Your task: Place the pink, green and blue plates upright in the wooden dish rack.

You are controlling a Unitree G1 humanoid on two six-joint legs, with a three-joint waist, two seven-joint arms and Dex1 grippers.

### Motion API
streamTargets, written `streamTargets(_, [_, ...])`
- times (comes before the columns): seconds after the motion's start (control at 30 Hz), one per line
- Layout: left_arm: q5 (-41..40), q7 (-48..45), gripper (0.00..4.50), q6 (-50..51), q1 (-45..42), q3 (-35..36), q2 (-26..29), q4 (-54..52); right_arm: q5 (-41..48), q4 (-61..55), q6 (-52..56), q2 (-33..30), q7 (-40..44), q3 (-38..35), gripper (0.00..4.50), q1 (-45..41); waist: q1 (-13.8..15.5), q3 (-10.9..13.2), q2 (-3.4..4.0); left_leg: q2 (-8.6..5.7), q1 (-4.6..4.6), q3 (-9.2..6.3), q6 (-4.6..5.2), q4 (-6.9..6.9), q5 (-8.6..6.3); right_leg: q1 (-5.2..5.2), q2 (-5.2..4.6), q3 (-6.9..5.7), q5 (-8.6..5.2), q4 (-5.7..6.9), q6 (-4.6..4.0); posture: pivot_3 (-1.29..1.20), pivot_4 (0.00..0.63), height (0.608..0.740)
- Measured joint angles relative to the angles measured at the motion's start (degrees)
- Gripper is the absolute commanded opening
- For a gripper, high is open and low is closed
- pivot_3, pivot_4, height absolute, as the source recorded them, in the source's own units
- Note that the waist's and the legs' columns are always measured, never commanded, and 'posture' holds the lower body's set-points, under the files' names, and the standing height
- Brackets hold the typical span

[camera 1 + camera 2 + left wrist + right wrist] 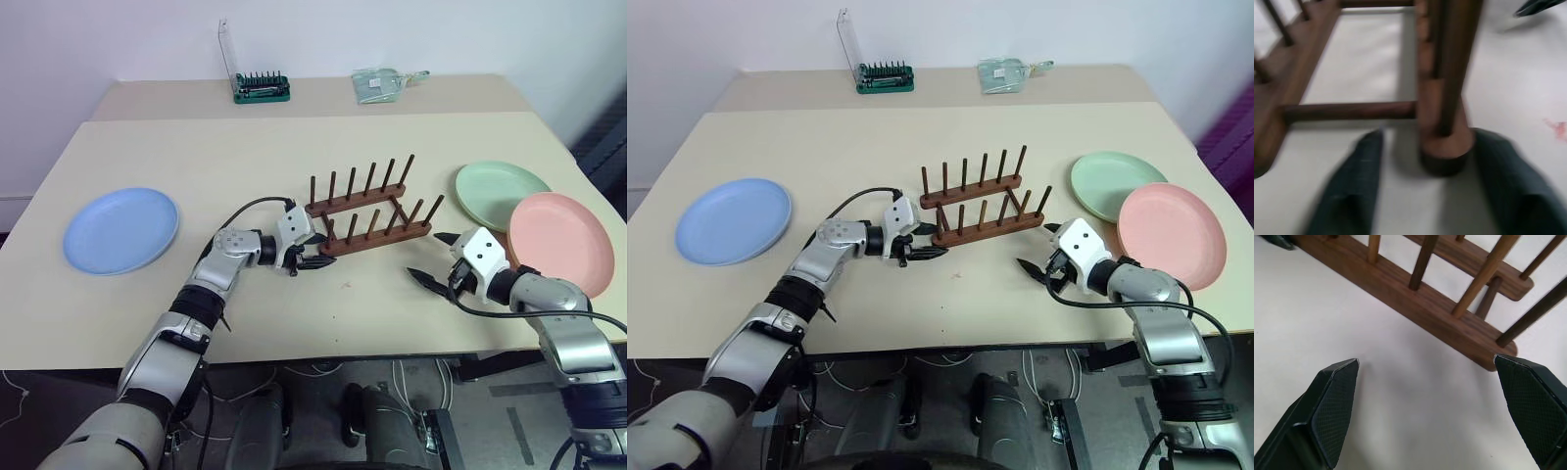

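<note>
the blue plate (121, 229) is seen flat on the tabletop (245, 157) at the left of the head view, well apart from everything else. at the centre, the left end effector (312, 253) is set at the near-left end of the wooden dish rack (367, 211); in the left wrist view its two fingers are spread on either side of the end of the near rail, not clamped on it. the rack holds no plates. just right of the rack, the right end effector (432, 259) hovers low over the tabletop, released, with its fingers wide and nothing between them. at the right, the green plate (500, 192) lies flat with the pink plate (558, 241) overlapping its near edge.

the step in hand appears to be steadying or squaring the rack. it would be done best if the rail end were gripped gently and kept flat on the tabletop, so that the pegs stay upright and the slots face the plates.
</note>
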Motion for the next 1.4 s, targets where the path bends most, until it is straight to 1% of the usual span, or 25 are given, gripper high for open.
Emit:
streamTargets(0.03, [-0.25,-0.30,3.29,1.35,1.58,0.70,1.42,-2.41,0.39,-0.18,0.75,0.00,-0.03,-0.25,3.29,0.14,-0.39,-0.01,0.00,0.02,0.05,0.01,0.00,-0.05,-0.01,0.02,0.00,0.01,0.00,0.00,0.00,0.00,0.150,0.730])
streamTargets(0.13, [-2.75,-1.71,1.87,8.10,7.93,2.72,5.62,-12.76,0.39,-0.21,2.56,0.01,-0.45,-0.38,1.65,-0.10,-1.44,-0.03,0.01,0.05,0.09,0.01,0.00,-0.17,0.00,-0.01,0.02,0.02,-0.01,0.01,-0.01,0.00,0.150,0.730])
streamTargets(0.2, [-4.62,-2.96,0.87,13.60,11.86,3.16,8.22,-20.67,0.24,0.06,3.87,0.04,-0.83,-0.05,0.59,-0.52,-1.61,-0.03,0.03,0.05,0.09,0.00,0.00,-0.19,0.00,-0.03,0.02,0.02,-0.02,0.03,-0.03,0.00,0.150,0.730])
streamTargets(0.23, [-5.12,-3.47,0.33,15.76,12.98,3.01,8.59,-23.31,0.19,0.31,4.26,0.06,-0.92,0.15,0.08,-0.76,-1.41,-0.04,0.04,0.04,0.09,0.00,-0.01,-0.18,0.00,-0.02,0.02,0.03,-0.02,0.03,-0.03,0.00,0.150,0.730])
streamTargets(0.27, [-5.30,-3.57,0.03,17.77,13.87,2.58,8.61,-25.69,-0.14,0.55,4.54,0.13,-1.13,0.62,0.00,-1.26,-1.22,-0.04,0.03,0.03,0.07,-0.01,-0.01,-0.16,0.01,-0.02,0.02,0.02,-0.07,0.02,-0.12,0.00,0.150,0.730])
streamTargets(0.37, [-3.45,-0.76,0.03,22.09,14.45,-0.92,5.98,-30.98,-2.99,3.55,5.19,0.35,-2.63,3.55,0.00,-4.64,-0.41,-0.04,0.04,-0.05,0.05,-0.05,-0.01,0.00,0.01,0.10,-0.05,0.02,-0.13,-0.01,-0.21,0.00,0.150,0.730])
streamTargets(0.43, [-1.14,2.11,0.03,23.37,13.90,-3.40,3.59,-32.25,-4.72,5.66,5.16,0.99,-3.34,5.52,0.00,-6.36,0.29,-0.04,0.04,-0.04,0.01,-0.05,0.04,0.12,-0.03,0.14,-0.05,0.02,-0.13,-0.02,-0.20,0.00,0.150,0.730])
streamTargets(0.5, [0.13,4.54,0.03,24.38,13.20,-4.31,2.22,-32.09,-6.35,7.97,4.90,2.74,-5.12,6.74,0.00,-8.75,0.35,-0.07,0.04,-0.03,0.04,-0.06,0.05,0.19,-0.04,0.21,-0.04,0.01,-0.13,-0.02,-0.20,0.00,0.150,0.730])
streamTargets(0.6, [2.60,11.26,0.03,25.24,10.92,-4.57,-2.24,-28.41,-9.95,12.92,3.87,6.09,-9.27,9.03,0.00,-13.37,0.40,-0.10,0.06,0.00,0.08,-0.30,0.04,0.50,-0.05,0.48,0.01,-0.09,-0.11,0.00,-0.16,0.00,0.150,0.730])
streamTargets(0.67, [3.55,14.61,0.03,24.47,9.73,-4.81,-3.47,-25.99,-11.50,15.13,2.76,7.19,-10.80,9.86,0.00,-14.80,0.34,-0.11,0.07,0.01,0.15,-0.31,0.02,0.55,-0.06,0.59,0.01,-0.09,-0.10,-0.02,-0.16,0.00,0.150,0.730])
streamTargets(0.77, [5.72,22.42,0.03,21.21,5.61,-4.48,-5.64,-18.19,-13.86,20.07,0.97,9.21,-13.60,11.47,0.00,-18.41,0.06,-0.21,0.01,0.07,0.34,-0.32,-0.13,0.54,-0.15,0.79,0.01,-0.15,-0.09,-0.08,-0.14,0.00,0.150,0.730])
streamTargets(0.9, [6.34,28.80,0.03,16.92,2.40,-2.40,-6.35,-10.40,-15.49,25.94,-1.89,10.66,-15.67,12.37,0.00,-22.20,-1.19,-0.27,0.08,0.07,0.38,-0.31,0.05,0.50,-0.09,0.79,0.01,-0.15,-0.09,0.00,-0.14,0.00,0.150,0.730])
streamTargets(1.0, [6.49,31.26,0.03,14.83,0.73,-1.21,-6.49,-6.30,-16.27,29.92,-4.06,11.19,-16.95,12.55,0.00,-24.29,-1.56,-0.28,0.09,0.06,0.40,-0.27,0.08,0.47,-0.08,0.77,0.01,-0.14,-0.08,0.04,-0.14,0.00,0.150,0.730])
streamTargets(1.1, [6.49,31.85,0.03,13.49,0.63,-0.87,-6.54,-5.19,-17.32,32.54,-5.75,11.33,-17.80,12.56,0.00,-25.52,-1.64,-0.28,0.10,0.06,0.42,-0.26,0.09,0.46,-0.08,0.78,0.02,-0.14,-0.08,0.05,-0.14,0.00,0.150,0.730])
streamTargets(1.2, [6.57,31.31,0.03,13.19,1.43,-0.84,-6.45,-6.39,-17.68,31.40,-6.42,10.45,-16.63,12.60,0.00,-24.70,-1.64,-0.29,0.12,0.06,0.42,-0.23,0.10,0.44,-0.09,0.76,0.00,-0.12,-0.09,0.04,-0.14,0.00,0.150,0.730])
streamTargets(1.23, [6.58,30.55,0.00,12.50,2.57,-0.79,-6.15,-7.89,-17.36,28.91,-6.67,8.64,-14.96,12.48,0.52,-22.89,-1.57,-0.28,0.13,0.06,0.41,-0.22,0.13,0.39,-0.12,0.75,-0.02,-0.11,-0.10,0.02,-0.13,0.00,0.150,0.730])
streamTargets(1.3, [6.25,28.63,0.00,11.46,4.99,-0.53,-5.14,-10.89,-15.56,23.56,-6.12,5.75,-11.57,10.98,1.29,-19.24,-1.47,-0.28,0.14,0.04,0.39,-0.21,0.16,0.33,-0.17,0.72,-0.03,-0.11,-0.13,-0.01,-0.08,0.00,0.150,0.730])
streamTargets(1.4, [3.52,22.27,0.00,10.24,10.23,-0.51,-3.60,-18.11,-8.20,10.63,-1.14,1.87,-6.03,4.65,2.91,-11.26,-1.16,-0.22,0.24,0.02,0.20,-0.20,0.16,0.28,-0.23,0.52,-0.06,-0.09,-0.15,-0.05,-0.05,0.00,0.150,0.730])
